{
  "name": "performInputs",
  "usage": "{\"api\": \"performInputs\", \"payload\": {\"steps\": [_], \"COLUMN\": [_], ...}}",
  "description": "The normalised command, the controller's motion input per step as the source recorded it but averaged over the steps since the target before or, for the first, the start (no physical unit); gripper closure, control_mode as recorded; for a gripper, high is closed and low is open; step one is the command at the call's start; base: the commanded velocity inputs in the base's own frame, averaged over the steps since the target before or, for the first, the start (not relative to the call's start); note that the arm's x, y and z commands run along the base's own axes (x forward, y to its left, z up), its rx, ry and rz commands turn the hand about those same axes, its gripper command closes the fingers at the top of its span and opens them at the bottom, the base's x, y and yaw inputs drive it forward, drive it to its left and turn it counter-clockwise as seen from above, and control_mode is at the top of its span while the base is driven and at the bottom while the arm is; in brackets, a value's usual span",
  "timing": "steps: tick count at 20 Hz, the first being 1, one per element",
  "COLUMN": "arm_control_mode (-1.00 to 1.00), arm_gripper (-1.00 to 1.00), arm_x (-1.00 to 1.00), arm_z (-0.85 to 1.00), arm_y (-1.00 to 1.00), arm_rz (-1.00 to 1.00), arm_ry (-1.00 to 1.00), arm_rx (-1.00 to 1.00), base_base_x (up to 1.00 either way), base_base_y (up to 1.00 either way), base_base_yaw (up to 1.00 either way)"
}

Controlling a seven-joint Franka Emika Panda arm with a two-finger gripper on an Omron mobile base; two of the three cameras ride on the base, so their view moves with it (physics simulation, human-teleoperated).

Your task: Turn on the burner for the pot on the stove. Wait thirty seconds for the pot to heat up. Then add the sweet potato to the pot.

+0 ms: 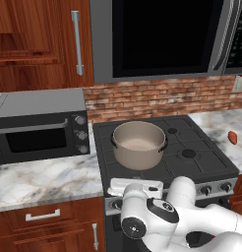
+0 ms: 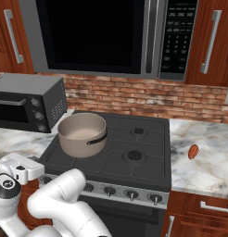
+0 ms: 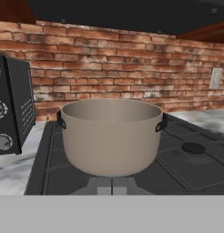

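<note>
Still early, we reckon: the pot (image 1: 139, 144) sits on the stove's (image 1: 201, 157) front-left burner (image 3: 54, 168) with no flame visible, the sweet potato (image 2: 193, 151) lies on the counter (image 2: 208, 162) right of the stove. Our claw (image 3: 112, 186), closed and empty, sits low at the stove's front edge, facing the pot. Knob, wait and potato all remain.

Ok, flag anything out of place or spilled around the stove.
Only the sweet potato stands out, lying loose on the marble counter right of the stove. The pot sits upright on its burner; nothing is spilled.

Even bright rendered light, soft shadows, no glare, slight pixelation.
</note>
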Motion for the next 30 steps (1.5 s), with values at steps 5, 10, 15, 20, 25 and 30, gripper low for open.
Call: {"api": "performInputs", "payload": {"steps": [5, 10, 15, 20, 25, 30], "arm_control_mode": [-1.0, -1.0, -1.0, -1.0, -1.0, -1.0], "arm_gripper": [1.0, 1.0, -1.0, -1.0, -1.0, -1.0], "arm_x": [0.0, -0.03, -0.19, -0.64, -0.71, -0.21], "arm_z": [0.9, 0.97, 0.95, 0.62, 0.57, 0.72], "arm_y": [0.11, 0.0, 0.0, 0.0, -0.07, -0.27], "arm_rz": [-0.01, 0.0, -0.03, -0.1, -0.13, -0.07], "arm_ry": [0.0, 0.0, 0.0, 0.0, 0.0, 0.08], "arm_rx": [-0.11, -0.06, -0.05, 0.0, 0.0, 0.0], "base_base_x": [0.0, 0.0, 0.0, 0.0, 0.0, 0.0], "base_base_y": [0.0, 0.0, 0.0, 0.0, 0.0, 0.0], "base_base_yaw": [0.0, 0.0, 0.0, 0.0, 0.0, 0.0]}}
